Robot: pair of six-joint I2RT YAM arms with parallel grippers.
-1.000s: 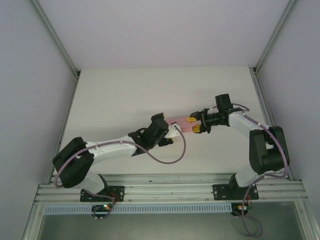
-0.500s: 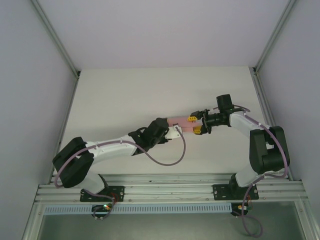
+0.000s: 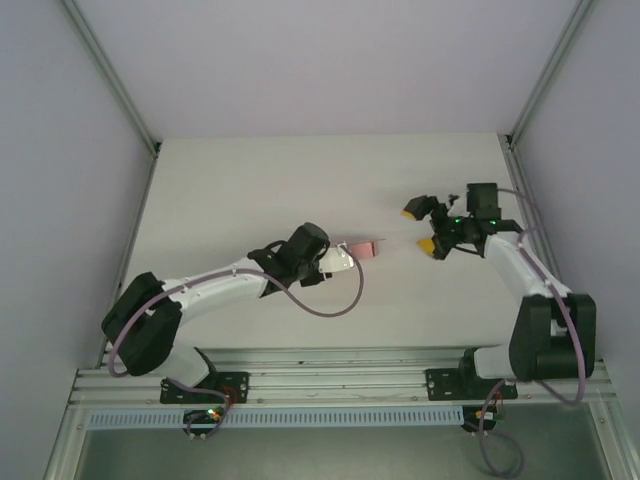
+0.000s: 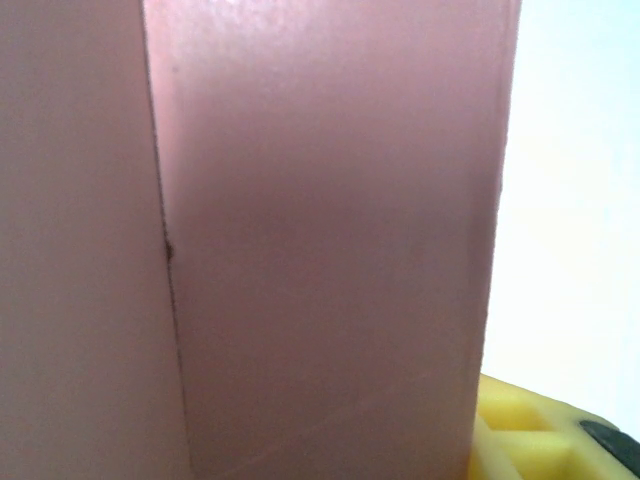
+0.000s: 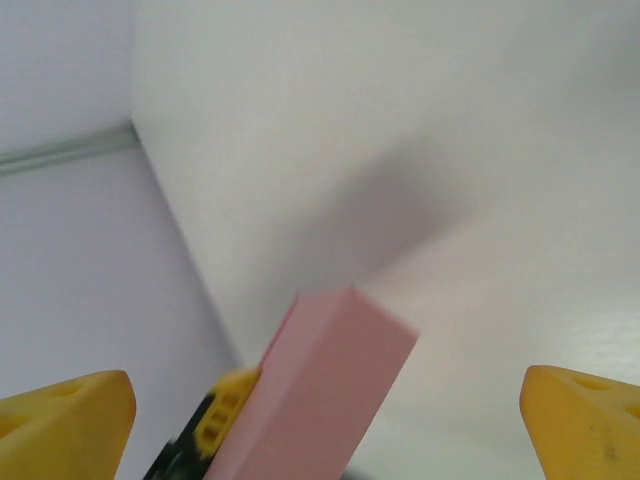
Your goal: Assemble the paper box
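While the top camera is looking down, the left fingers [image 3: 343, 259] are pinching narrowly on one end of the paper box [image 3: 362, 247]. The right fingers [image 3: 411, 209] are standing spread wide just beyond its free end, gripping nothing. The box is sitting between the two pairs, its long axis running from the left fingers toward the right ones and its free end pointing at the open pair. The pale desk [image 3: 250, 190] is lying beneath both.

From the left wrist, the paper box [image 4: 330, 220] is stretching straight away from the left fingers [image 4: 520, 430], one yellow pad showing at its near corner. A fold line [image 4: 165, 250] is running along its length between flat pink panels.

From the right wrist, the right fingers [image 5: 60, 420] are framing the picture far apart. The paper box [image 5: 330, 390] is rising between them, clear of both, its squared end pointing toward this camera. The left fingers [image 5: 225, 415] are clamping it lower down. Its shadow is falling on the desk [image 5: 480, 150] apart from it, so it is probably being held off the surface.

Judging by all this, the folding is looking largely done, since the thing is reading as a closed rectangular box rather than a flat sheet. The gripped end is hidden, so I cannot tell whether it is tucked. Closing it, if open, and setting the box down are likely remaining.
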